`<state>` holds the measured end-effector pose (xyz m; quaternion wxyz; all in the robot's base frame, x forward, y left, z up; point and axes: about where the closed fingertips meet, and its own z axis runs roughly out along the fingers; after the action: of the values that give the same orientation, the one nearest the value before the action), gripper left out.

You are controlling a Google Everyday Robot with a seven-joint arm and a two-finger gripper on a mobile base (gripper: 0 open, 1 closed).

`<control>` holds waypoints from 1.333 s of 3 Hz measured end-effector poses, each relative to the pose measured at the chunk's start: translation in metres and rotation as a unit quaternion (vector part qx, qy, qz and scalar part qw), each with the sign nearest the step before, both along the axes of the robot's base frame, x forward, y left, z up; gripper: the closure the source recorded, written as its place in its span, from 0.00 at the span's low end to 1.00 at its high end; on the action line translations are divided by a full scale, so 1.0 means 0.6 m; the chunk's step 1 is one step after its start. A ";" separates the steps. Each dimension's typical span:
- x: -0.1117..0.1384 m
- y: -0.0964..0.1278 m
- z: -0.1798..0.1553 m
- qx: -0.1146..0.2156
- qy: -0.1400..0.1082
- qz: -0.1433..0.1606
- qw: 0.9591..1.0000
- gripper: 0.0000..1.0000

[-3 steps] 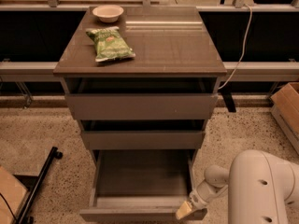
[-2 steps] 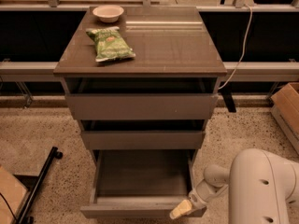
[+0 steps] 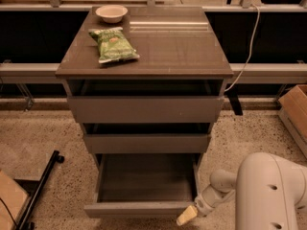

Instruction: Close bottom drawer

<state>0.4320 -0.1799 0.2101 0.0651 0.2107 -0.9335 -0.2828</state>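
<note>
One bottom drawer [image 3: 144, 181] is standing pulled well out beneath the worktop's [image 3: 172, 47] front edge, not yet closed. One end effector [image 3: 187, 215] is sitting at its front panel's right end, below the worktop's front-right corner; whether clenched or released cannot be told. Part of the push is remaining.

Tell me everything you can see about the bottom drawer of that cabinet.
The bottom drawer is grey-brown and handleless, with a slim flat front panel, thin side walls and a plain matching floor. It stands pulled well out, level, below the middle drawer and just above the speckled ground. The pincer sits at the front panel's right end, seemingly touching it.
</note>
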 end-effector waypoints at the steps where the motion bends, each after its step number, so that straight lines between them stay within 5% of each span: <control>1: 0.015 0.014 -0.029 -0.010 -0.012 0.016 1.000 0.49; 3: 0.047 0.019 -0.058 -0.006 -0.022 0.022 0.999 0.97; 4: 0.117 0.026 -0.037 -0.009 -0.067 0.039 0.997 1.00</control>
<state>0.5024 -0.1640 0.1878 0.0157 0.2642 -0.9296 -0.2567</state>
